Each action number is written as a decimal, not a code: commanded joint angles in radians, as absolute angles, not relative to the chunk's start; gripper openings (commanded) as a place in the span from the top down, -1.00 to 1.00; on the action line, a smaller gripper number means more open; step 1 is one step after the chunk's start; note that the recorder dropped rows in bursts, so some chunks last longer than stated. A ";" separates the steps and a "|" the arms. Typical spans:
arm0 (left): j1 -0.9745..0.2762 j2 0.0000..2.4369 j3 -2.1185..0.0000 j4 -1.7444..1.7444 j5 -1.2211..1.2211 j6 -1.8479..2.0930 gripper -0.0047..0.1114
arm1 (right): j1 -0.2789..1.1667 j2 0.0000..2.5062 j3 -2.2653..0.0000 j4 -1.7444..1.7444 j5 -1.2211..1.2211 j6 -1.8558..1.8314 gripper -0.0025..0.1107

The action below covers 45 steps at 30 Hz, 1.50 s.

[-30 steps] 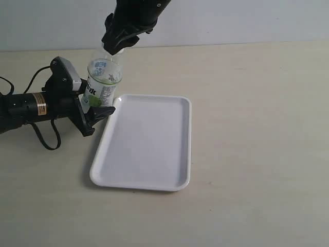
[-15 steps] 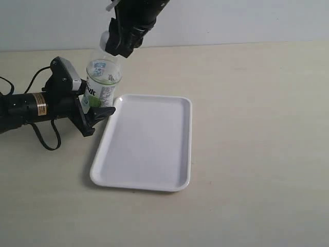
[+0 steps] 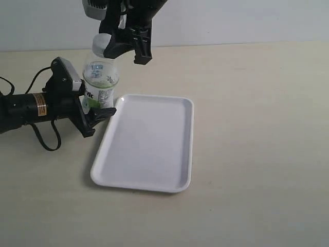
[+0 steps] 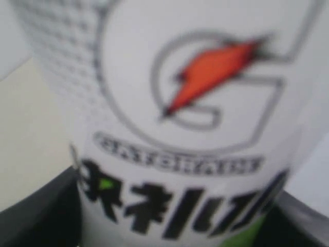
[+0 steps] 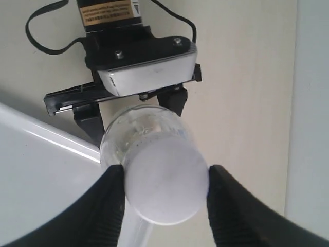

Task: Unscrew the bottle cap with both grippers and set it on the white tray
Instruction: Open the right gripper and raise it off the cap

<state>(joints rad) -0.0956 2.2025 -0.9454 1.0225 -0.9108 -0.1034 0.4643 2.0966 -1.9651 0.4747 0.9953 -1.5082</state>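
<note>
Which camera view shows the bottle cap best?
The right wrist view: the bottle cap fills the middle, seen from above as a whole white disc between the fingers of the right gripper. The exterior view shows it only small, at the bottle's top beside the gripper. The left wrist view shows only the bottle's label, no cap.

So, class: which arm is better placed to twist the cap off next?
Right. The right gripper sits over the bottle cap, jaws against both its sides. The left gripper is occupied clamping the bottle.
</note>
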 commanded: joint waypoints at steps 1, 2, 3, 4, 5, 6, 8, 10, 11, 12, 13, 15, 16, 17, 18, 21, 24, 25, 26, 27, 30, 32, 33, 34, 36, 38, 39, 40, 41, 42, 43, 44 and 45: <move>-0.101 2.187 -0.943 1.029 -0.966 -0.138 0.92 | 0.465 2.097 -1.973 0.488 1.000 -1.627 0.96; -0.101 2.187 -0.943 1.031 -0.966 -0.138 0.92 | 0.465 2.097 -1.973 0.487 1.000 -1.640 0.96; -0.101 2.187 -0.943 1.036 -0.966 -0.138 0.92 | 0.465 2.097 -1.973 0.487 1.000 -1.660 0.96; -0.101 2.187 -0.943 1.038 -0.966 -0.142 0.92 | 0.465 2.097 -1.973 0.487 1.000 -1.683 0.96; -0.101 2.187 -0.943 1.040 -0.966 -0.143 0.92 | 0.465 2.097 -1.973 0.487 1.000 -1.705 0.96; -0.101 2.187 -0.943 1.045 -0.966 -0.152 0.92 | 0.465 2.097 -1.973 0.487 1.000 -1.733 0.96; -0.101 2.187 -0.943 1.045 -0.966 -0.162 0.92 | 0.465 2.097 -1.973 0.487 1.000 -1.787 0.96; -0.101 2.187 -0.943 1.051 -0.966 -0.164 0.92 | 0.465 2.097 -1.973 0.487 1.000 -1.830 0.96; -0.101 2.187 -0.943 1.054 -0.966 -0.165 0.92 | 0.465 2.097 -1.973 0.487 1.000 -1.852 0.96; -0.101 2.187 -0.943 1.059 -0.966 -0.166 0.92 | 0.465 2.097 -1.973 0.487 1.000 -1.869 0.96; -0.101 2.187 -0.943 1.062 -0.966 -0.172 0.92 | 0.465 2.097 -1.973 0.487 1.000 -1.892 0.96; -0.101 2.187 -0.943 1.062 -0.966 -0.195 0.92 | 0.465 2.097 -1.973 0.487 1.000 -1.929 0.96; -0.101 2.187 -0.943 1.062 -0.966 -0.196 0.92 | 0.465 2.097 -1.973 0.487 1.000 -1.943 0.96; -0.101 2.187 -0.943 1.062 -0.966 -0.196 0.92 | 0.465 2.097 -1.973 0.487 1.000 -1.947 0.96; -0.101 2.187 -0.943 1.062 -0.966 -0.198 0.92 | 0.465 2.097 -1.973 0.487 1.000 -1.952 0.96; -0.101 2.187 -0.943 1.062 -0.966 -0.218 0.92 | 0.465 2.097 -1.973 0.487 1.000 -1.954 0.96; -0.101 2.187 -0.943 1.062 -0.966 -0.220 0.92 | 0.465 2.097 -1.973 0.487 0.998 -1.954 0.90; -0.101 2.187 -0.943 1.062 -0.966 -0.220 0.92 | 0.465 2.097 -1.973 0.487 0.998 -1.954 0.85; -0.101 2.187 -0.943 1.062 -0.966 -0.222 0.92 | 0.465 2.097 -1.973 0.487 0.998 -1.954 0.81; -0.101 2.187 -0.943 1.062 -0.966 -0.222 0.92 | 0.465 2.097 -1.973 0.487 0.996 -1.954 0.77; -0.101 2.187 -0.943 1.060 -0.966 -0.235 0.92 | 0.465 2.097 -1.973 0.487 0.996 -1.954 0.73; -0.101 2.187 -0.943 1.060 -0.966 -0.244 0.92 | 0.465 2.097 -1.973 0.487 0.996 -1.954 0.73; -0.101 2.187 -0.943 1.060 -0.966 -0.244 0.92 | 0.465 2.097 -1.973 0.487 0.996 -1.954 0.73; -0.101 2.187 -0.943 1.060 -0.966 -0.244 0.92 | 0.465 2.097 -1.973 0.487 0.996 -1.954 0.73; -0.101 2.187 -0.943 1.058 -0.966 -0.244 0.92 | 0.465 2.097 -1.973 0.487 0.996 -1.950 0.73; -0.101 2.187 -0.943 1.052 -0.973 -0.244 0.92 | 0.465 2.097 -1.973 0.487 0.996 -1.950 0.73; -0.101 2.187 -0.943 1.039 -0.981 -0.248 0.92 | 0.465 2.097 -1.973 0.487 0.996 -1.950 0.73; -0.101 2.187 -0.943 1.036 -0.980 -0.248 0.92 | 0.465 2.097 -1.973 0.487 0.996 -1.950 0.73; -0.101 2.187 -0.943 1.036 -0.980 -0.248 0.92 | 0.465 2.097 -1.973 0.487 0.996 -1.949 0.73; -0.101 2.187 -0.943 1.036 -0.980 -0.248 0.92 | 0.465 2.097 -1.973 0.487 0.996 -1.944 0.73; -0.101 2.187 -0.943 1.036 -0.980 -0.248 0.92 | 0.465 2.097 -1.973 0.487 0.996 -1.942 0.73; -0.101 2.187 -0.943 1.036 -0.980 -0.248 0.92 | 0.465 2.097 -1.973 0.487 0.996 -1.940 0.73; -0.101 2.187 -0.943 1.036 -0.980 -0.248 0.92 | 0.465 2.097 -1.973 0.487 0.996 -1.932 0.73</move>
<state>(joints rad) -0.0956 2.2002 -0.9454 1.0444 -0.9298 -0.2422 0.4643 2.0932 -1.9696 0.4979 0.9767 -1.9446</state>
